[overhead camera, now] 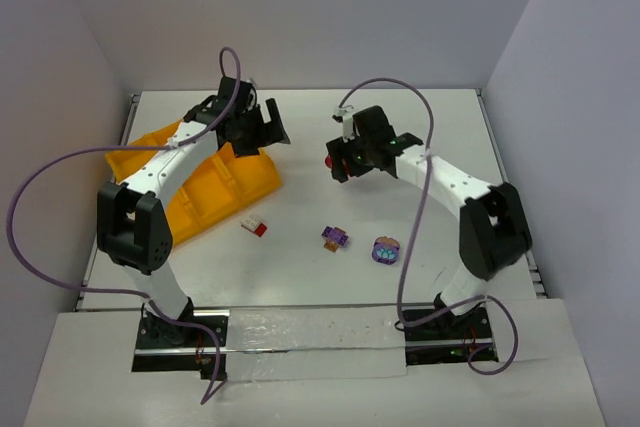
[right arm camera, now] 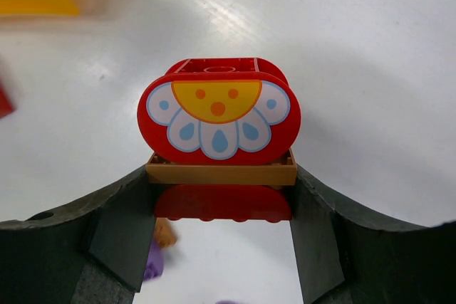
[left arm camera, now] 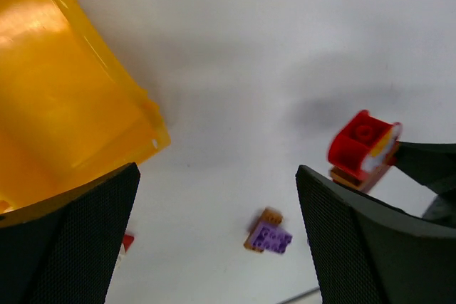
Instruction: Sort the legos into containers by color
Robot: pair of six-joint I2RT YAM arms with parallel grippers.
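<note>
My right gripper [overhead camera: 338,162] is shut on a red lego [right arm camera: 219,115] with a white and yellow flower print and a tan plate under it, and holds it above the table. This lego also shows in the left wrist view [left arm camera: 362,149]. My left gripper [overhead camera: 268,132] is open and empty, above the right edge of the yellow-orange tray [overhead camera: 205,187]. On the table lie a red and white lego [overhead camera: 254,226], a purple and orange lego [overhead camera: 335,237] and a purple and light-blue lego [overhead camera: 386,249]. The purple and orange lego shows between the left fingers [left arm camera: 268,234].
The tray [left arm camera: 64,105] sits tilted at the left of the table, under the left arm. Walls close in the table at the back and on both sides. A purple cable hangs from each arm.
</note>
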